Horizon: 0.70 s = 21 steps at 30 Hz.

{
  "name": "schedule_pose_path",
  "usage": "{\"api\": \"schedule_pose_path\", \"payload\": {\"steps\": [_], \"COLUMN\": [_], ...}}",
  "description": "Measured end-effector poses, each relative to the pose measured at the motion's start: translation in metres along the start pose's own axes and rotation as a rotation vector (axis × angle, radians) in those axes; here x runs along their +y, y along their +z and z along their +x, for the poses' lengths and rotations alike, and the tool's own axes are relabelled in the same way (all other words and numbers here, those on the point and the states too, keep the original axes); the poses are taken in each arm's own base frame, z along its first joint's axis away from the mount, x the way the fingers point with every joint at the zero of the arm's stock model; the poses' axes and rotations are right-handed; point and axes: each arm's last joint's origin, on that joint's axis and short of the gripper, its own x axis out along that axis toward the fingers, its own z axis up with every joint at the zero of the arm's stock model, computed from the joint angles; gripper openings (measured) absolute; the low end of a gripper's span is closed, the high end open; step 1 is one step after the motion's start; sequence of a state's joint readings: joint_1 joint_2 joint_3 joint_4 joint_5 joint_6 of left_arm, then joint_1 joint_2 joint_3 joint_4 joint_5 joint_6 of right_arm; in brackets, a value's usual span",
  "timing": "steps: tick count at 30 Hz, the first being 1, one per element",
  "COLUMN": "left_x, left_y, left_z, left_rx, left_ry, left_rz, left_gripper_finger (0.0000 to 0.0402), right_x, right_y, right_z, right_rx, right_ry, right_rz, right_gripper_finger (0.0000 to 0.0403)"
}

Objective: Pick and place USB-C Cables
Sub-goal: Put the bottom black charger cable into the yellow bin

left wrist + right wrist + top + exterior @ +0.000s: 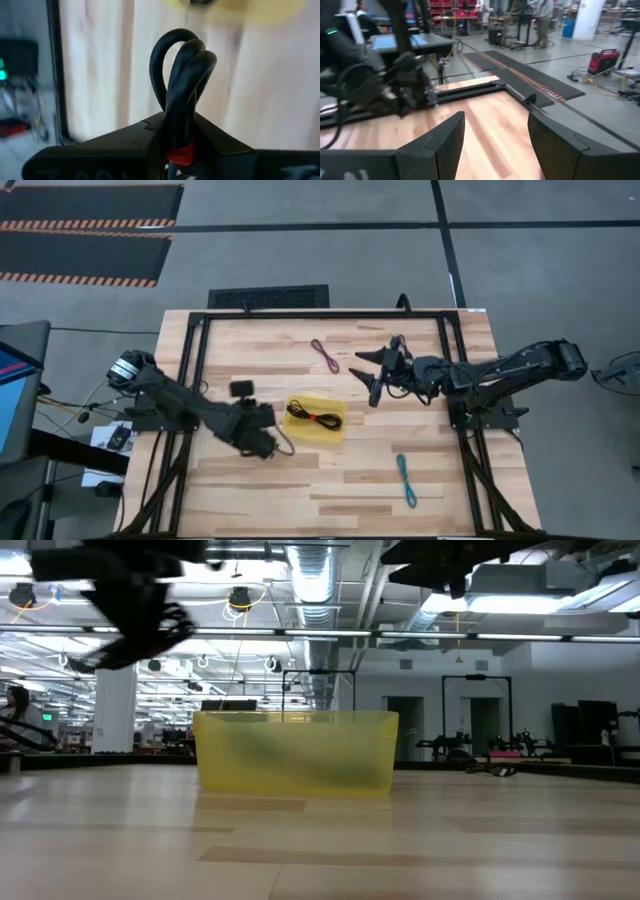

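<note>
A: Start at the left. Where is the left claw [268,442]?

B: It sits over the wooden tabletop [260,490], just left of the yellow tray [335,423]. In its own wrist view the fingers [215,140] are clamped on a black-and-red cable [182,85], whose looped end sticks up between them with a red band at the pinch.

A: Can the high view confirm that?

B: Only loosely. A thin dark strand shows at the claw there, but it is too small to read.

A: And the tray?

B: It lies near the middle of the tabletop. Inside it rests another black-and-red cable [311,416], bundled and stretched across the tray floor. From the low view the tray [295,750] stands as a translucent yellow box, its contents a blur.

A: Further right?

B: A maroon cable [324,355] lies on the bare wood beyond the tray, toward the far edge, well apart from both claws. The teal cable [405,480] lies near the front edge, right of the tray, also alone.

A: The right claw [374,373]?

B: It hovers above the tabletop between the maroon cable and the right rail, fingers [445,135] spread wide apart with nothing between them. Its wrist view looks across the wood toward the left arm and the room beyond, where a person stands far off.
</note>
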State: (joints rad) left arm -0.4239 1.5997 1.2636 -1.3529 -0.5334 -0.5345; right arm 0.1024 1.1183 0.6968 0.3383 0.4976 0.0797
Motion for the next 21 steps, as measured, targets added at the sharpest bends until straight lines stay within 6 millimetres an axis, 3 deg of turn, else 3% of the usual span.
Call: {"api": "schedule_pose_path", "payload": {"steps": [9, 13, 21], "left_x": [0.025, 0.031, 0.040], "left_y": [0.056, 0.073, 0.089], "left_z": [0.020, 0.028, 0.030], "left_rx": [-0.300, -0.400, -0.536], "left_ry": [-0.186, -0.290, -0.261], "left_rz": [0.158, 0.226, 0.236], "left_gripper_finger": [0.0045, 0.0045, 0.0045], "right_x": [0.007, 0.006, 0.005], "right_y": [-0.005, -0.006, -0.005], "right_z": [-0.005, -0.005, -0.004], "right_rx": [0.034, 0.042, 0.041], "right_ry": [-0.021, -0.042, -0.049], "right_rz": [-0.051, -0.059, -0.058], "right_gripper_finger": [0.0244, 0.0244, 0.0244]}}
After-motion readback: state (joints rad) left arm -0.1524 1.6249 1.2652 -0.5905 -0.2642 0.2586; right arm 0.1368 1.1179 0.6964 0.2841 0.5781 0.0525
